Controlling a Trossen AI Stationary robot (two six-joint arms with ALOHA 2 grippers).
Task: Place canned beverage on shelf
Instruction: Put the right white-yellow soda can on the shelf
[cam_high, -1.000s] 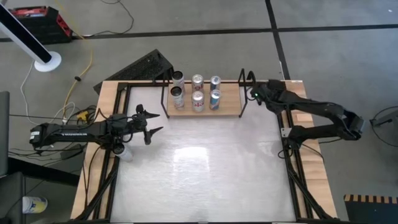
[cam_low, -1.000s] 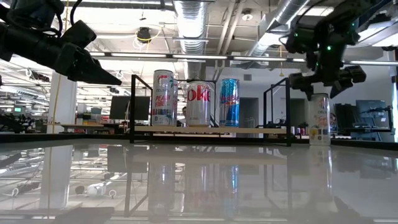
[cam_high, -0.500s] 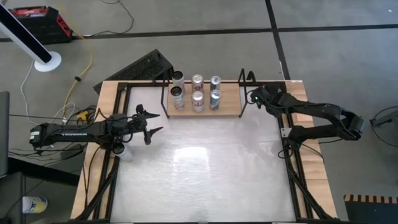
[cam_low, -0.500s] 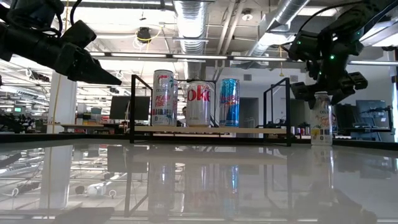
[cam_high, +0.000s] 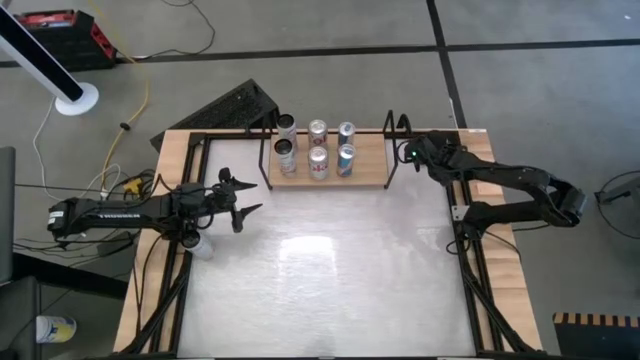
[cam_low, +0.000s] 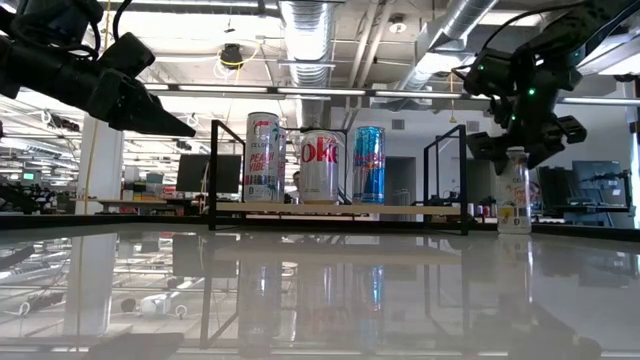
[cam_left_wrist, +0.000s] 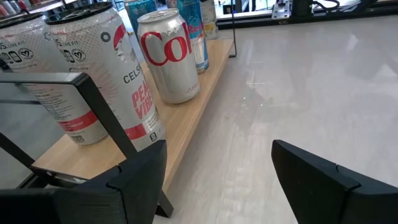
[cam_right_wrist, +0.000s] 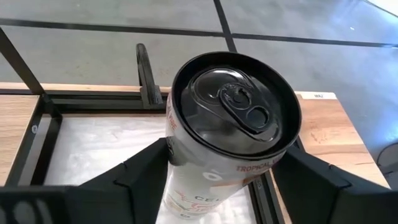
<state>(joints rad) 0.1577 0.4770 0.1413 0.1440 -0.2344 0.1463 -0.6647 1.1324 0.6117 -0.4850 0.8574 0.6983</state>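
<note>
From above, six cans stand in two rows of three on the shelf (cam_high: 325, 165) at twelve o'clock on the table (cam_high: 320, 270), the left gripper (cam_high: 243, 199) hovers with fingers wide at nine o'clock, and the right gripper (cam_high: 418, 153) sits just off the shelf's three o'clock end. At table level, three cans show on the shelf, and a seventh, white can (cam_low: 515, 190) stands on the table beside it under the right gripper. In the right wrist view that gripper's fingers flank the white can's top, seemingly not yet touching it; the left wrist view shows several shelf cans.

black keyboard (cam_high: 232, 106), white fan base (cam_high: 76, 98), red toolbox (cam_high: 68, 37)
</note>
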